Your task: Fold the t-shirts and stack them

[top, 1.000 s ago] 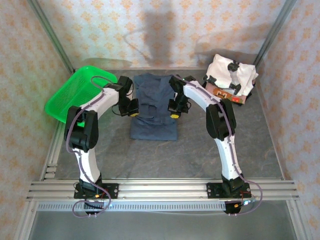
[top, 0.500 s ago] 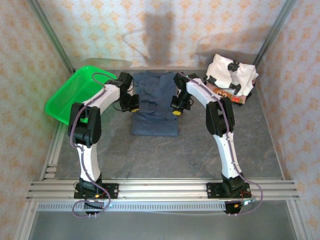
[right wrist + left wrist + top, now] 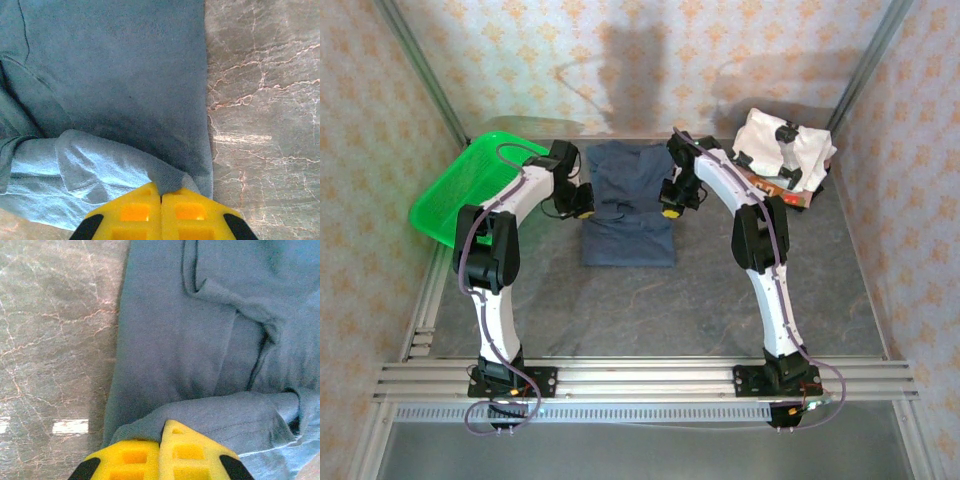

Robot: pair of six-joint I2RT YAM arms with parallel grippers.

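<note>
Slate-blue t-shirt (image 3: pixel 628 230) | plain, creased | both side edges lifted

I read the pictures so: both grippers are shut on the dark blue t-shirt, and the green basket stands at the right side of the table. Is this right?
Not quite. The green basket stands at the left side of the table, as the top external view shows. The rest holds: the left gripper and the right gripper are shut on the dark blue t-shirt.

light: bright, even | shadows: soft, on back wall (image 3: pixel 640 70) at 12 o'clock | glare: pale patch on table (image 3: pixel 70 426) at 8 o'clock — left wrist | focus: close-ups slightly soft
</note>
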